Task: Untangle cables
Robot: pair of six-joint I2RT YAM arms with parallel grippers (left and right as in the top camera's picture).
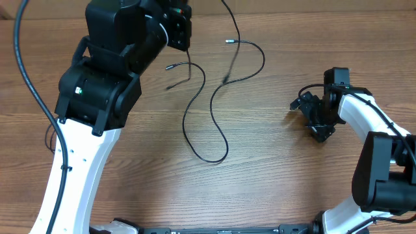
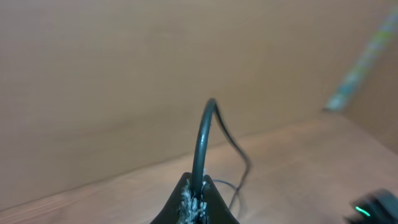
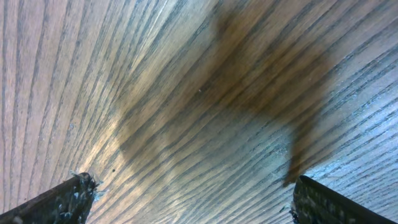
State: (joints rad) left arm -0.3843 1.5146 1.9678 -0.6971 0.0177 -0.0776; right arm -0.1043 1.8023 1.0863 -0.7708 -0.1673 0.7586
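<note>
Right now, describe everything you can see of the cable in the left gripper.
The cable is a thin, black, smooth, rubbery-looking cord. The left gripper is shut on it; it rises from the jaws, arches over and drops toward the wooden table. Overhead, black strands loop loosely across the table; which one it joins I cannot tell.

Three camera views of one wooden table (image 1: 273, 169): one overhead, two wrist-mounted.
The overhead camera looks straight down on all of it. The left wrist camera faces nearly level, close behind a cable (image 2: 202, 137) also visible from above. The right wrist camera looks down, close to the wood.
</note>
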